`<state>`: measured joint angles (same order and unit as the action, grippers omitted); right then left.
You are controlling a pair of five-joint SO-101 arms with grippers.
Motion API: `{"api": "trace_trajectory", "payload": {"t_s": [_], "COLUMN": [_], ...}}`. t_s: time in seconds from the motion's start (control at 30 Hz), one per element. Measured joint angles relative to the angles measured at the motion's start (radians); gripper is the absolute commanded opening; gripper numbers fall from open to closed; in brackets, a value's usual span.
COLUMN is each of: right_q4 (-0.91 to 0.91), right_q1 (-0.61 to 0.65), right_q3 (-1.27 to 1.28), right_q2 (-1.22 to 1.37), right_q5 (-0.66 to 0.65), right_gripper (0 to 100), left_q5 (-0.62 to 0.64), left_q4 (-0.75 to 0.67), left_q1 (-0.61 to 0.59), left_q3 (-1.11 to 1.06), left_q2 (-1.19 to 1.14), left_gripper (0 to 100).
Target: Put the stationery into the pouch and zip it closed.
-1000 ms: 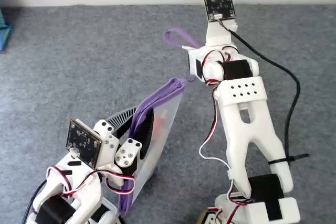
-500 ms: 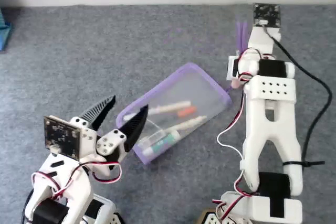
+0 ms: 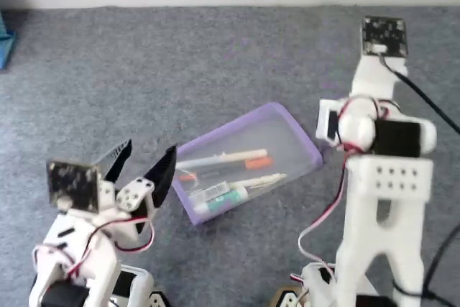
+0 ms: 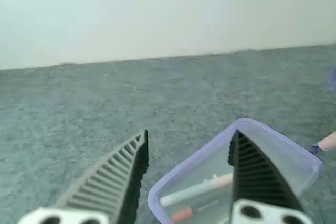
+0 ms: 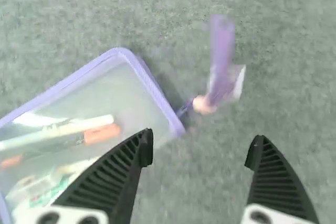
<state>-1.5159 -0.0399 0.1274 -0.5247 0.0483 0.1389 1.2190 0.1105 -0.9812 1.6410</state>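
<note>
high view: the pouch (image 3: 237, 126) lies flat on the grey table (image 3: 108, 70), its long axis running from the low end by my left gripper (image 3: 149, 150) up and across toward my right arm (image 3: 381, 170). the pens (image 3: 223, 157) are inside, lying roughly along that same axis. my left gripper is spread wide and holds nothing; one black fingertip is right at the pouch's near end, though i cannot tell whether it touches.

left wrist view: the pouch's near end sits between and beyond my open left fingers, more toward one finger than centred.

right wrist view: my right gripper (image 5: 202, 137) is also spread wide and empty, hanging above the pouch's far corner. the zip pull (image 5: 199, 104) sits just off that corner, with its purple strap (image 5: 223, 61) trailing away from the pouch over the table. the pull lies almost midway between my right fingertips, a little ahead of them.

i judge the right gripper to be far nearer the pull, and the left better placed to pin the opposite end. i cannot tell whether the zip is fully shut.
</note>
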Motion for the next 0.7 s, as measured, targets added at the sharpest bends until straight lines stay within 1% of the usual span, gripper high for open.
{"api": "trace_trajectory", "payload": {"t_s": [0.1, 0.17, 0.23, 0.33, 0.4, 0.53, 0.7], "right_q4": [-0.084, -0.132, -0.176, -0.219, -0.229, -0.219, -0.060], "right_q1": [0.000, 0.002, 0.002, 0.002, 0.003, 0.003, 0.003], "right_q3": [0.000, 0.000, 0.000, 0.002, 0.038, 0.199, 0.477], "right_q2": [-0.063, -0.100, -0.133, -0.178, -0.213, -0.322, -0.563], "right_q5": [0.002, 0.006, 0.008, 0.008, 0.008, 0.035, 0.051], "right_gripper": [18.8, 10.8, 0.5, 3.8, 0.6, 0.8, 0.8], "left_q5": [0.000, 0.000, 0.000, 0.012, 0.014, 0.014, -0.002], "left_q4": [0.038, 0.064, 0.089, 0.081, 0.063, 0.054, 0.054], "left_q1": [-0.008, -0.011, -0.017, -0.074, -0.115, -0.146, -0.149], "left_q3": [-0.008, -0.037, -0.040, -0.043, -0.063, -0.138, -0.275], "left_q2": [0.087, 0.152, 0.166, 0.166, 0.166, 0.166, 0.166], "left_gripper": [23, 18, 11, 1, 2, 1, 1]}}
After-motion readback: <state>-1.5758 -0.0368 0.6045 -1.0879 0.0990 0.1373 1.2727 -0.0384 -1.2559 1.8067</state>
